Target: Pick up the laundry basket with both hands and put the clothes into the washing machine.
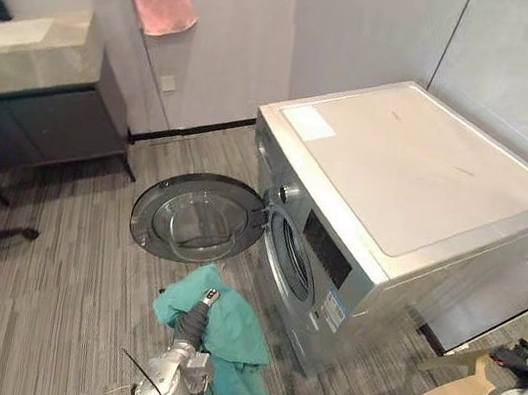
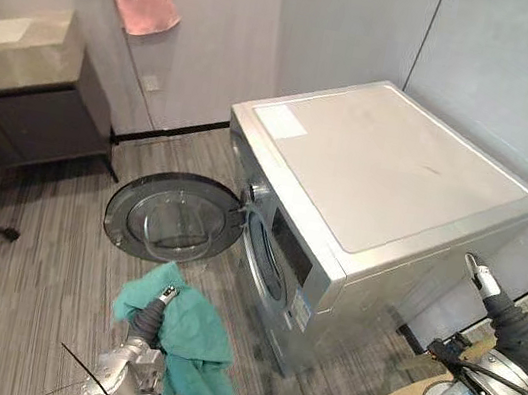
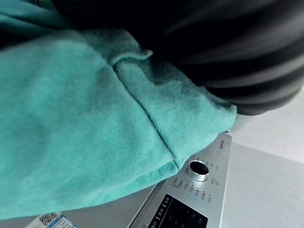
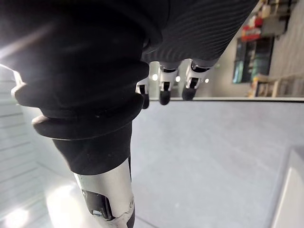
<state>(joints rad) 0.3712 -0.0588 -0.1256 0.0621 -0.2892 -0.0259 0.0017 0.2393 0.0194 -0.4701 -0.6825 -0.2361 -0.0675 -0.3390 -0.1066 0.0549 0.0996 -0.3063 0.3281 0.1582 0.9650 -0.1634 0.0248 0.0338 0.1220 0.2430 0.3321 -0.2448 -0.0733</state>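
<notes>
Left hand point(image 1: 195, 320), lower centre of the left eye view: closed on the teal garment point(image 1: 237, 330), holding it. The garment sits just below the open door point(image 1: 198, 217) of the washing machine point(image 1: 400, 170).

Right eye view: right hand point(image 2: 482, 278) at the right edge, well apart from the garment.

Left wrist view: cloth up close, control panel point(image 3: 190, 204) beyond.

Right wrist view: fingers point(image 4: 164, 90) relaxed, holding nothing.
</notes>
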